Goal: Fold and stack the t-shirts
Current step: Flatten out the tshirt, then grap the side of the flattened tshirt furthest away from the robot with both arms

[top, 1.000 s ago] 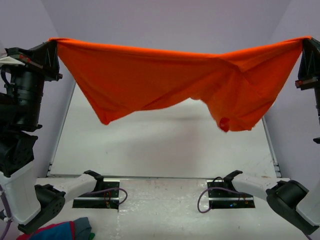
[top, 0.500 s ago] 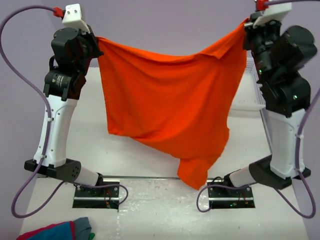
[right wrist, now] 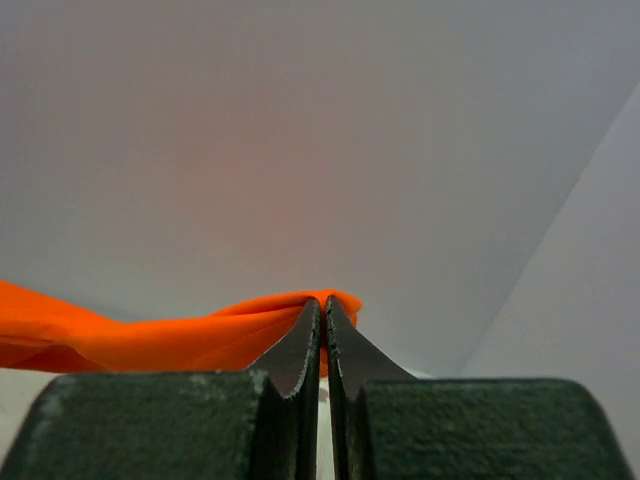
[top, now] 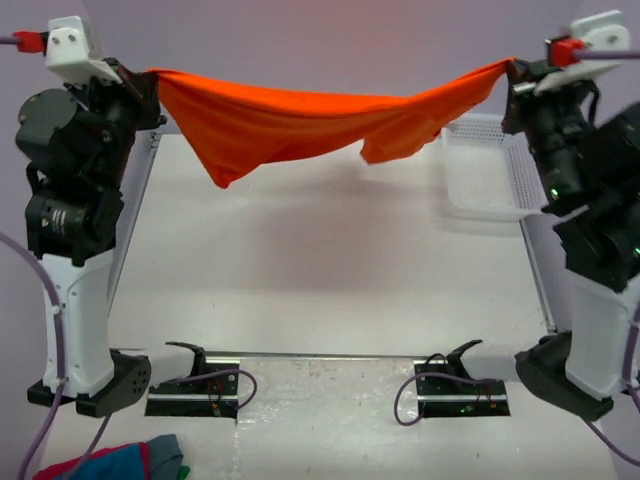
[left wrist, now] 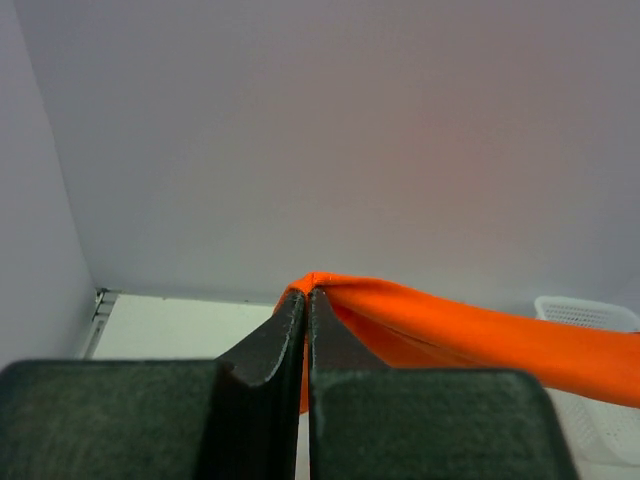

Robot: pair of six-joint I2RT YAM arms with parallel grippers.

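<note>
A bright orange t-shirt (top: 300, 125) hangs in the air, stretched between both raised arms above the far half of the table. My left gripper (top: 152, 76) is shut on its left corner, and my right gripper (top: 512, 66) is shut on its right corner. The cloth sags in the middle and swings up toward the back wall. In the left wrist view the t-shirt (left wrist: 470, 335) runs off to the right from my left gripper (left wrist: 308, 293). In the right wrist view the t-shirt (right wrist: 130, 340) runs left from my right gripper (right wrist: 323, 303).
A white mesh basket (top: 485, 170) stands at the table's far right, also seen as the basket (left wrist: 590, 315) in the left wrist view. A red, blue and grey cloth bundle (top: 115, 462) lies at the near left corner. Both arm bases sit at the near edge.
The arms swung the shirt out wide, then drew in with it hanging down low, and now hold it spread wide again with the cloth flung up and back.
</note>
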